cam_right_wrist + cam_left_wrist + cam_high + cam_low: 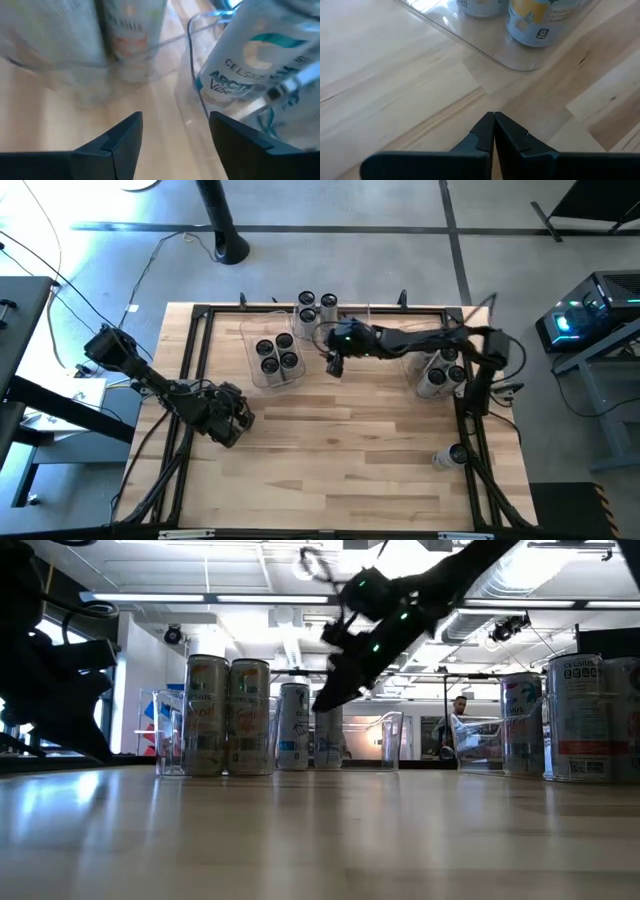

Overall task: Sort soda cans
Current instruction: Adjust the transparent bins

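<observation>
A stray soda can (pixel 457 453) stands near the table's front right edge; the left gripper (pixel 232 417) waits pressed together; beyond, the right gripper (pixel 334 364), fingers spread and empty, hovers between clear bins (pixel 252 352) of sorted soda cans (pixel 277 353), seemingly choosing another.

soda cans (pixel 240 65) blurred and edge-cropped in right wrist view, labels partly unreadable

Wood-plank table (pixel 340 450), dark frame round its edge. On it — three clear bins (pixel 262 370) along the far side, and one can (pixel 452 456) standing alone near the right edge.
</observation>
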`<action>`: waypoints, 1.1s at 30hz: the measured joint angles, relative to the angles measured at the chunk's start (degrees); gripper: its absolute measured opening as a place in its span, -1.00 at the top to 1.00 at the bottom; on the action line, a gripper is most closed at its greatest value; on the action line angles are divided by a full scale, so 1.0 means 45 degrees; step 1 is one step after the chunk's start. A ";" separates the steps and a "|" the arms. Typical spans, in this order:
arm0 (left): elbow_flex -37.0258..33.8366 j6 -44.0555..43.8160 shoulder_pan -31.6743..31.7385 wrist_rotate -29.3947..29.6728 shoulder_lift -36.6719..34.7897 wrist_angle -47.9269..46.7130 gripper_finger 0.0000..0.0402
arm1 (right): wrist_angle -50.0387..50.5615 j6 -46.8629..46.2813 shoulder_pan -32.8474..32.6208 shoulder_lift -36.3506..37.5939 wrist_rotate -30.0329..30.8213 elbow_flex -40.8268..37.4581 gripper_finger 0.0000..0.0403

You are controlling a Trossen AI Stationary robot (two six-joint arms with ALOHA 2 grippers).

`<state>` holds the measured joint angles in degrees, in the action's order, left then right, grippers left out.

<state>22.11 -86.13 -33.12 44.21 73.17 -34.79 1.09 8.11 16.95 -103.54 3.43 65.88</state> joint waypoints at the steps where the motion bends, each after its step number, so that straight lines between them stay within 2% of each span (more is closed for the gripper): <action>1: 0.0000 -0.0077 0.0000 0.0001 0.0000 -0.0004 0.96 | 0.0057 0.0485 0.0004 -0.0366 0.0215 0.0273 -0.13; 4: 0.0000 -0.0167 0.0000 -0.0013 0.0000 0.0017 0.88 | 0.0449 0.1384 -0.0015 -0.1182 0.0999 0.1240 -0.11; 8: 0.0000 -0.0174 0.0005 -0.0053 0.0000 0.0064 0.78 | 0.1763 0.1631 0.0056 -0.1932 0.1129 0.2417 0.01; 13: 0.0000 -0.0188 0.0000 -0.0058 0.0005 0.0106 0.70 | 0.2474 0.1645 0.0168 -0.2418 0.1072 0.3294 0.29; 25: 0.0000 -0.0174 0.0002 -0.0053 0.0005 0.0296 0.69 | 0.3599 0.1611 0.0202 -0.2559 0.0538 0.3385 0.94; 33: 0.0000 -0.0164 0.0002 -0.0049 0.0007 0.0311 0.69 | 0.5248 0.1536 -0.0201 -0.2294 0.0498 0.3417 0.98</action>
<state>22.11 -86.87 -33.11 43.99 73.20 -33.39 24.71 15.03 16.05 -113.86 5.67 81.25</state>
